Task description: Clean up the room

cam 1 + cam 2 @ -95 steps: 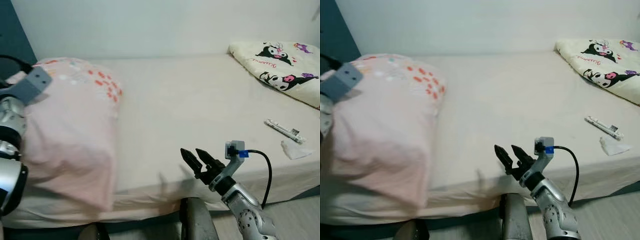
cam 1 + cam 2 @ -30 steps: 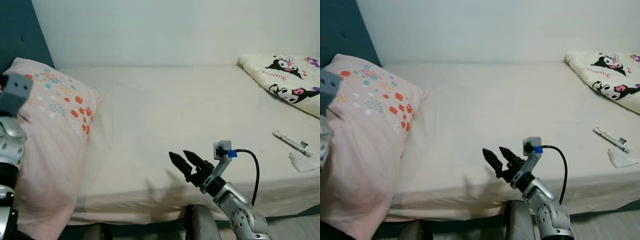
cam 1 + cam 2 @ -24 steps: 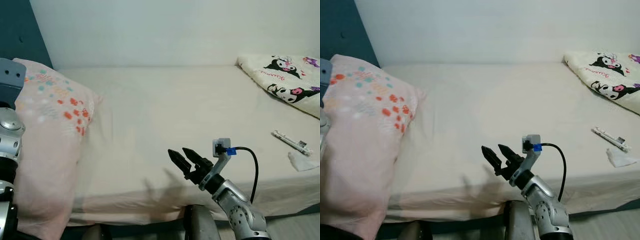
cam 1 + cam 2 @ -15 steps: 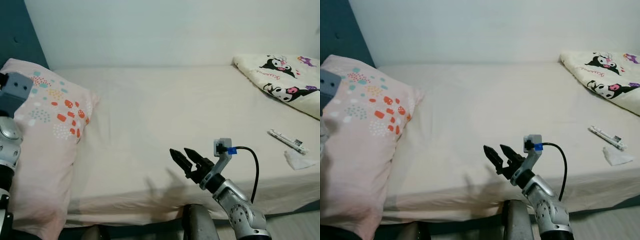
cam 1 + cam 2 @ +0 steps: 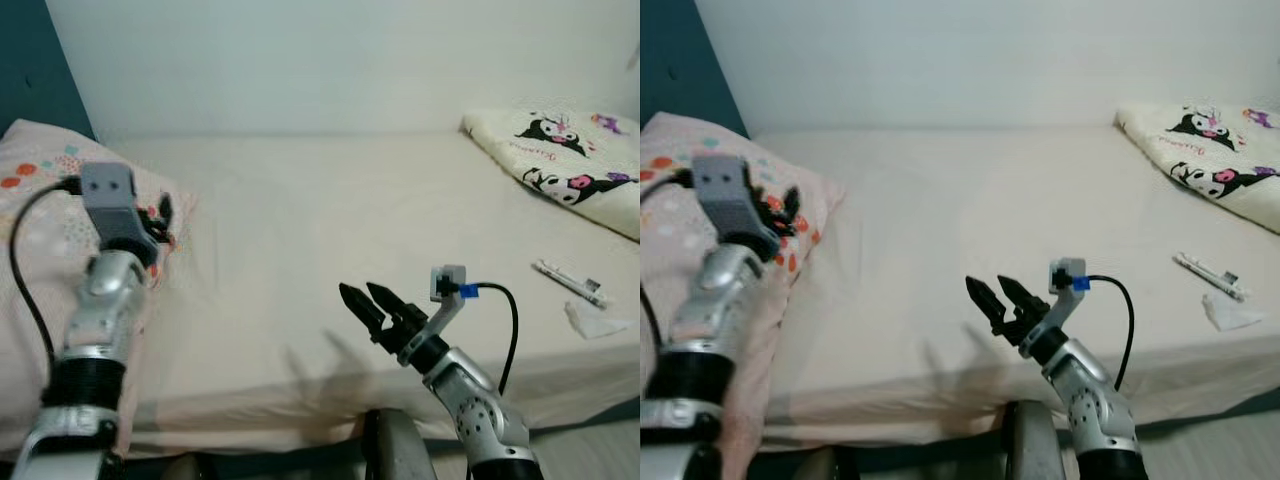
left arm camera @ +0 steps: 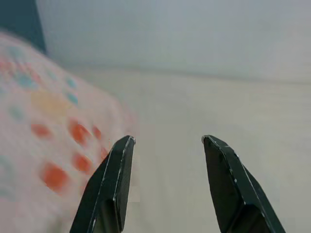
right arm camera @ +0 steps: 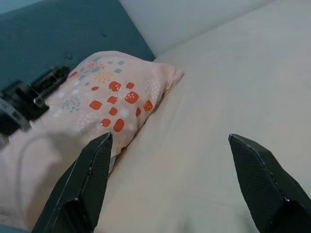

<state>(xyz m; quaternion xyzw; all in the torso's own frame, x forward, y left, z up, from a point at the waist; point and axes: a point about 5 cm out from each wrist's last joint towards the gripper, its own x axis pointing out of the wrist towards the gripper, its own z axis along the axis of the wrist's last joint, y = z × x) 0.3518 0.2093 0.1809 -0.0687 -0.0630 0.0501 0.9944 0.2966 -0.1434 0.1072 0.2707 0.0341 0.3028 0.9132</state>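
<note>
At the bed's head end, the pink pillow (image 5: 40,230) lies against the dark headboard, and the left gripper (image 5: 778,212) hovers just over its inner corner, fingers spread and empty. The step in hand looks like the pillow being set in its place. The next move probably calls for turning to the pen-like item (image 5: 568,277) and crumpled tissue (image 5: 590,317) near the bed's (image 5: 330,220) front edge, below the cartoon-print blanket (image 5: 565,170). The right gripper (image 5: 368,300) is held low before the mattress edge, fingers apart, holding nothing, forearm angled up from below.
</note>
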